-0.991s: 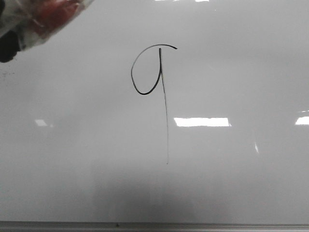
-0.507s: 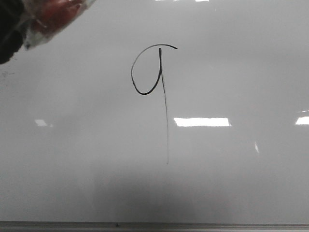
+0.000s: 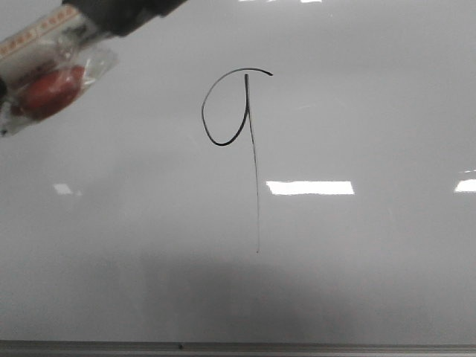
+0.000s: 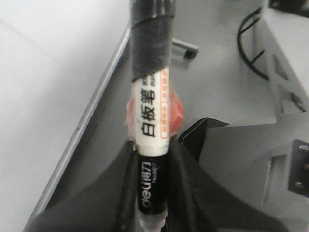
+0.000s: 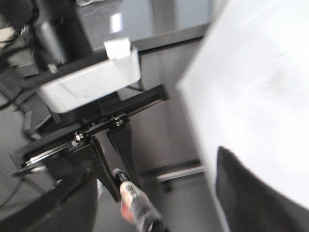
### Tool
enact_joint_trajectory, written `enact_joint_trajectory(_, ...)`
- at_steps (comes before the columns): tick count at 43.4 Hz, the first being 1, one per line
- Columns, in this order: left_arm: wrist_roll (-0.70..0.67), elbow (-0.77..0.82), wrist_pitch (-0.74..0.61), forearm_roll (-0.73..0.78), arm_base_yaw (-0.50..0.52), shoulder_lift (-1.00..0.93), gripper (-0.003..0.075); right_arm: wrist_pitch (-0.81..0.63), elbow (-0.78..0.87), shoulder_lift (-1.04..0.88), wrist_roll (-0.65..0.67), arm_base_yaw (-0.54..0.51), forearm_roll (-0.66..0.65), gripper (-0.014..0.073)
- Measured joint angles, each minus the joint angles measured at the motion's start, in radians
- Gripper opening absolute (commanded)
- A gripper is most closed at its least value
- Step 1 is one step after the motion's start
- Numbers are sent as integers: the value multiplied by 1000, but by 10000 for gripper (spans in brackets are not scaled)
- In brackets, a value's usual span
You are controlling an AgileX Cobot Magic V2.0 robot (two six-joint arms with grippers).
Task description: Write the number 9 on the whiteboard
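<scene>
The number 9 (image 3: 232, 119) is drawn in thin black line on the whiteboard (image 3: 357, 282), an open loop with a long fading tail running down. My left gripper (image 4: 154, 150) is shut on a whiteboard marker (image 4: 153, 111) with a white label, a black taped end and a red lump strapped to it. In the front view the marker (image 3: 52, 67) hangs over the board's upper left corner, away from the 9. My right gripper (image 5: 149, 193) is open, its dark fingers (image 5: 251, 193) wide apart beside the whiteboard (image 5: 260, 87). A blurred marker (image 5: 133, 200) shows between them, untouched.
The board's grey metal frame edge (image 3: 238, 347) runs along the near side, and the same kind of frame edge (image 4: 87, 125) shows in the left wrist view. Beyond it lie a grey floor, black cables (image 4: 248, 48) and grey equipment (image 5: 91, 82) with black stand legs.
The marker has swung out from the top left corner, lower over the board. The 9 is unchanged.
</scene>
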Motion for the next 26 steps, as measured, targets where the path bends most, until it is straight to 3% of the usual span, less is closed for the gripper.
enact_joint_trajectory(6, -232, 0, -41, 191, 39, 36, -19, -47, 59, -158, 76, -83, -81, 239)
enact_joint_trajectory(12, -400, 25, -145, 293, 166, 77, -19, -78, 199, -344, 151, -150, -169, 101)
enact_joint_trajectory(21, -459, 120, -378, 281, 404, 118, -19, -183, 475, -611, 225, -184, -195, -74)
enact_joint_trajectory(26, -471, 181, -540, 211, 505, 150, -19, -247, 594, -732, 252, -184, -193, -64)
